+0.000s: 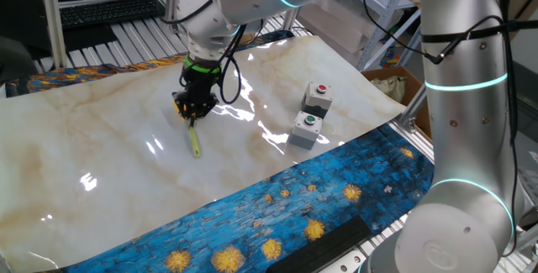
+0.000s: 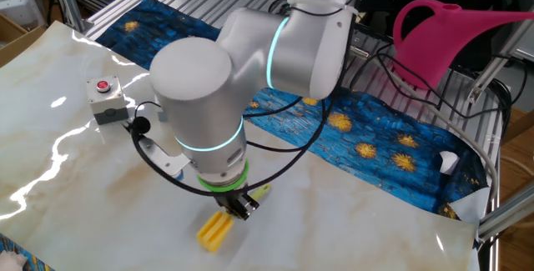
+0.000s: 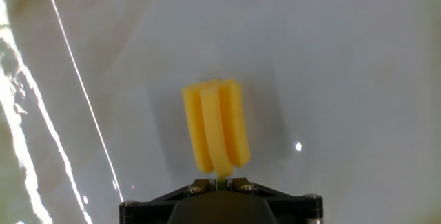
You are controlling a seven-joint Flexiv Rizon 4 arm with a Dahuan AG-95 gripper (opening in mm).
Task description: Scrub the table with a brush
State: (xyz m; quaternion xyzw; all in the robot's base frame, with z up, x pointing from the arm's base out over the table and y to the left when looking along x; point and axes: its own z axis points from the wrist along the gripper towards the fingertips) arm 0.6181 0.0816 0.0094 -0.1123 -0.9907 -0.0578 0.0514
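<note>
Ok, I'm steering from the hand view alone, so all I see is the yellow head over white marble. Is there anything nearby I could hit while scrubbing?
Observer: Yes, two things stand on the table off to one side, clear of the gripper: the red-button box and the green-button box.
Operator: And the brush, is it upright or lying low?
Observer: Lying low. In the other fixed view the brush runs almost flat along the marble, and its thin handle pokes out behind the fingers.
</note>
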